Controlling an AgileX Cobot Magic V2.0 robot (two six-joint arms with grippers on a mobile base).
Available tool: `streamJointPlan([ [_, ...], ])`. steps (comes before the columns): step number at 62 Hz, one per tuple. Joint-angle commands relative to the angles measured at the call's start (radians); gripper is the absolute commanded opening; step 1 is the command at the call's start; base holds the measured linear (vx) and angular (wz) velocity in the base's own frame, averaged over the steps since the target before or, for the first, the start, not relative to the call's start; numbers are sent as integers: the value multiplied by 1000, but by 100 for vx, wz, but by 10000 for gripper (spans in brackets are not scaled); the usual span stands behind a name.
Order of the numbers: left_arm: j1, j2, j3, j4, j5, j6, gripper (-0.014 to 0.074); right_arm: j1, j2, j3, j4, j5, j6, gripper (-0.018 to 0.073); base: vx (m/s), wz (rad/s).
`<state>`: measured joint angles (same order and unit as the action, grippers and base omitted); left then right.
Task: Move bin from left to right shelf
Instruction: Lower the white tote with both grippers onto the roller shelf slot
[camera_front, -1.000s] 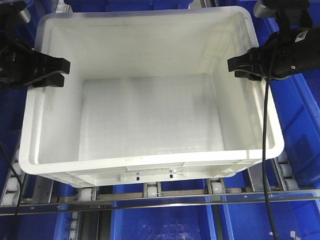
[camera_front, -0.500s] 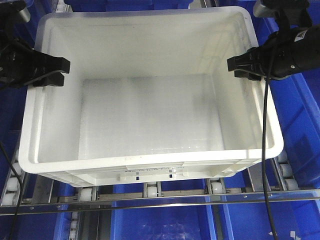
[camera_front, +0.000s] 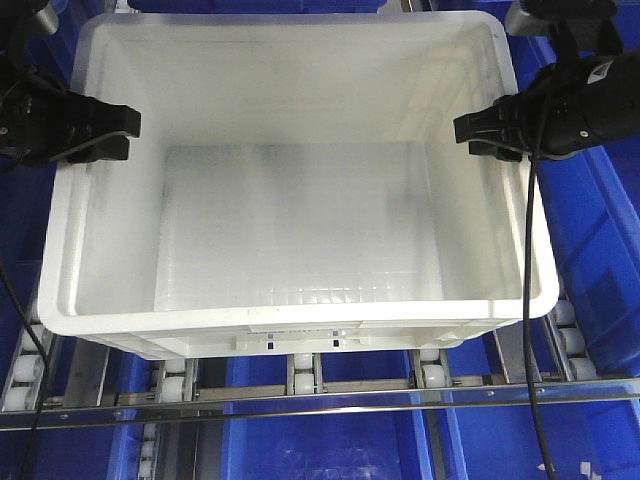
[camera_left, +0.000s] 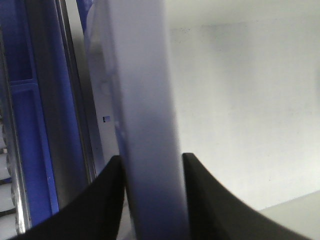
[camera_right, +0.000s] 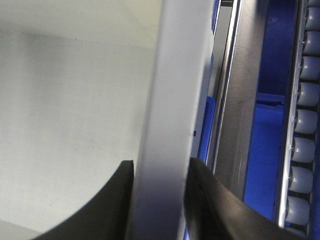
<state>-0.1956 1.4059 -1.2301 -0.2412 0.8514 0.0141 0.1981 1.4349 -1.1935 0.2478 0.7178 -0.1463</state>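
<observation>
1. Looking from the front view, the big white bin (camera_front: 300, 190) sits over the roller rails (camera_front: 300, 380) of the shelf, with blue bins (camera_front: 600, 260) around and below it. It is empty, so it is likely light for its size. Its plastic looks hard and smooth, so it could slip. The thick rim on the two short sides is the best place to hold, one claw on each side, so it stays level.

2. In the same view, the left claw (camera_front: 100, 133) is closed on the left rim and the right claw (camera_front: 487, 135) is closed on the right rim.

3. In the left wrist view, the two black fingers (camera_left: 105, 200) of the left claw sit on either side of the bin's rim (camera_left: 147, 150), squeezing it. The white inside wall is on the right and blue bins are on the left.

4. In the right wrist view, the right claw's fingers (camera_right: 112, 205) pinch the rim (camera_right: 167, 130) the same way. Rollers (camera_right: 302, 145) run down the far right.

5. Compared with a second ago, the bin looks about the same size, and its front edge is higher above the rollers. It seems to be lifted a little. Both claws keep their hold.
</observation>
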Motion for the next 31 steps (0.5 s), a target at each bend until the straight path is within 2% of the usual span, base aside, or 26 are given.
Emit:
streamJointPlan([
  [1,-6,-45,-37,-19,-135,49,187,-2,-31,-31,24,-27,-36,225,0,0],
  [17,-6,-45,-37,-18,-149,49,317,-2,-31,-31,24,-47,-36,477,0,0],
  [24,-6,-45,-37,2,-151,49,334,-2,-31,-31,22,-61,-36,533,0,0],
  [31,-6,-45,-37,23,-150,49,335,-2,-31,-31,19,-78,-36,552,0,0],
])
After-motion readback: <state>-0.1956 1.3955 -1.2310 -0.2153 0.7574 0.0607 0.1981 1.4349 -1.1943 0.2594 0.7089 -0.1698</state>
